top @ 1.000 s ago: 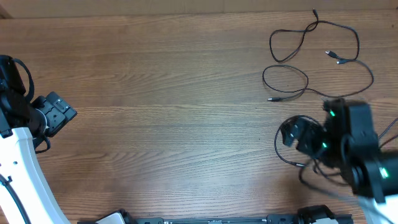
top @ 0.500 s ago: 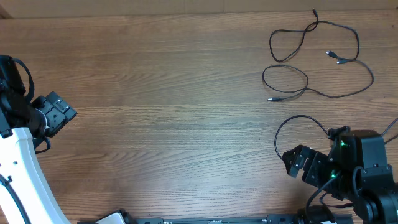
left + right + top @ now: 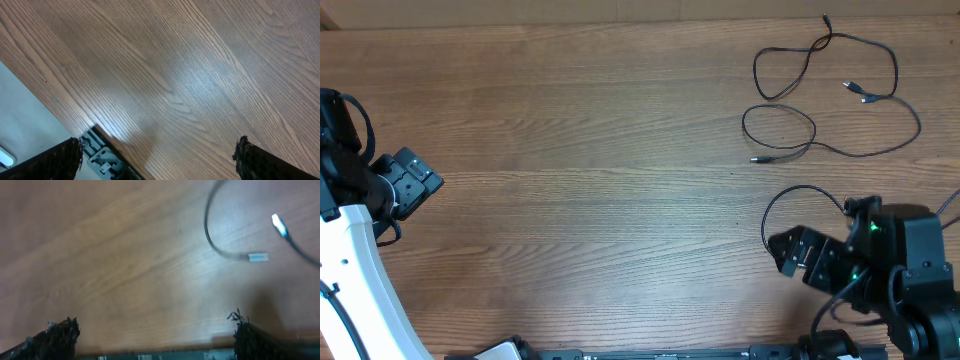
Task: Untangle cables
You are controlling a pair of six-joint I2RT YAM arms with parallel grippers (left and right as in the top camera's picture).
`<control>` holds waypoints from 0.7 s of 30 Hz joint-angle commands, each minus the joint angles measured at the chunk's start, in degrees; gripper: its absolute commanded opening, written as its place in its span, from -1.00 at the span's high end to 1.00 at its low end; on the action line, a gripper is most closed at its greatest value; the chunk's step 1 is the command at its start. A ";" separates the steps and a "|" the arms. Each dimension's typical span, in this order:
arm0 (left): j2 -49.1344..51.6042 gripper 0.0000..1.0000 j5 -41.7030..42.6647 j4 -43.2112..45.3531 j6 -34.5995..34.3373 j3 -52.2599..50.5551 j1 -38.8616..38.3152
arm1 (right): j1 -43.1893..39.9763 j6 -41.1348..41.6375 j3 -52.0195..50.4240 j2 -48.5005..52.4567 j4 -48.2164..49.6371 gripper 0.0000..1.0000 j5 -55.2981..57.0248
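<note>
Wooden desk (image 3: 590, 120), seen from above. The cables (image 3: 817, 46) lie in loose loops at its far right. A further cable loop (image 3: 800, 188) passes beneath the right arm and is partly hidden. The left tool (image 3: 415, 180) and right tool (image 3: 790, 250) both gape wide, holding nothing. The right wrist view is blurred, but a silvery plug (image 3: 257, 257) shows.
</note>
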 commanded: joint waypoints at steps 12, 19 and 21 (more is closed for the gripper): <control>0.09 -0.99 0.07 -0.09 -0.85 -0.20 0.24 | -1.14 -14.95 -10.78 -7.58 20.33 -1.00 1.11; 0.09 -0.99 0.07 -0.09 -0.85 -0.20 0.24 | -4.66 -18.40 -22.08 -15.72 34.84 -1.00 1.18; 0.09 -0.99 0.07 -0.09 -0.85 -0.20 0.24 | -5.40 -19.67 -25.14 -17.97 38.82 -1.00 1.14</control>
